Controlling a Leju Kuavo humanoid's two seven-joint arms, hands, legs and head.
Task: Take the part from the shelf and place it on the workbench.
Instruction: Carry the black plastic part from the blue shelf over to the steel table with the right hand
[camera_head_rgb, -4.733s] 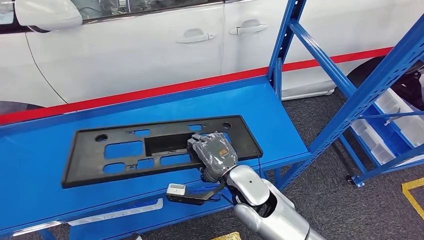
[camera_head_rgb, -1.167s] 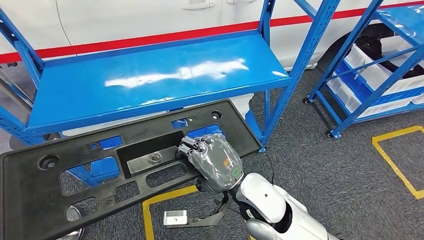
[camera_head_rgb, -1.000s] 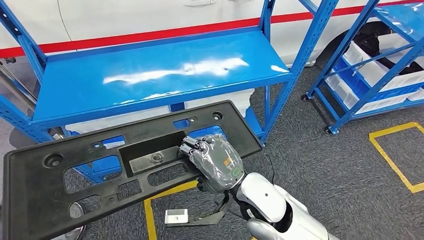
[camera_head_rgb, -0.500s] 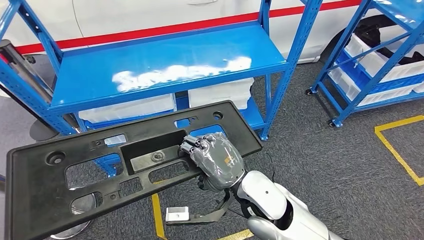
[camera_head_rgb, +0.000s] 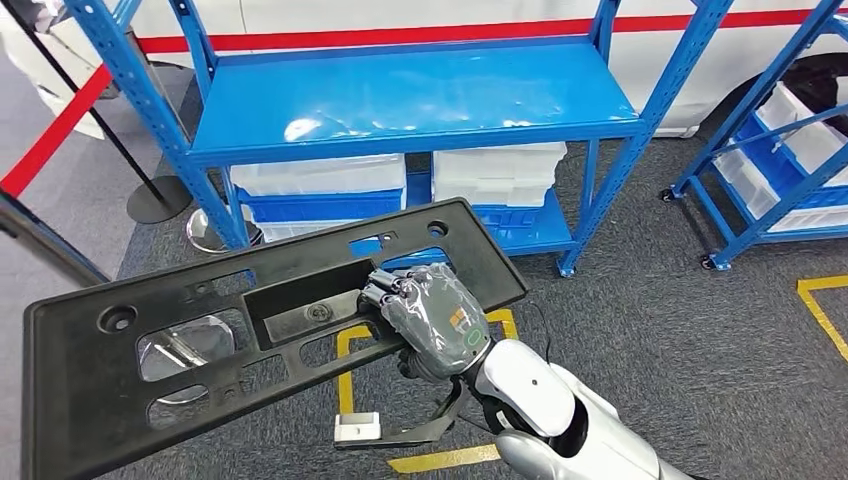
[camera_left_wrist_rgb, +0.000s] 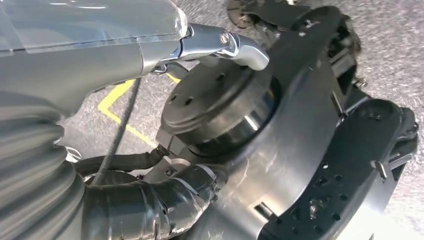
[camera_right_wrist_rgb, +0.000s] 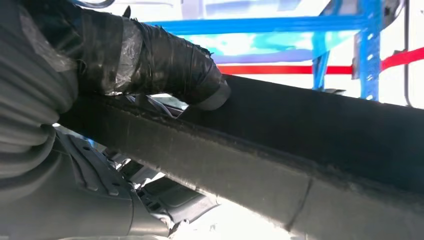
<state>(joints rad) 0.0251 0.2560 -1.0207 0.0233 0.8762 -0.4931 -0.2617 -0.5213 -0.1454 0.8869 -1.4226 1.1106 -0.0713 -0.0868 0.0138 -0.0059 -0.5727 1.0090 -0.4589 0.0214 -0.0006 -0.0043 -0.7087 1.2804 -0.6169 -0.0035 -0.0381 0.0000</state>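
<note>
Head view has the right hand (camera_head_rgb: 432, 318) clamped on the near edge of the part (camera_head_rgb: 250, 330) — a long black plastic panel full of cut-outs; fingers curled over into the rectangular recess, thumb underneath in the right wrist view (camera_right_wrist_rgb: 165, 70). Part hangs in the air, tilted, its far end running off toward 9 o'clock; it's well clear of the blue shelf (camera_head_rgb: 420, 100), which sits up at 12 o'clock with white bins (camera_head_rgb: 500, 175) on the lower level. Grey carpet below with yellow floor tape (camera_head_rgb: 440, 460) at 6 o'clock; a second blue rack (camera_head_rgb: 770, 140) at 2 o'clock; a red barrier strap (camera_head_rgb: 50, 140) at 10 o'clock. Left hand (camera_left_wrist_rgb: 75, 45) shows in the left wrist view — can't tell how its fingers sit.
</note>
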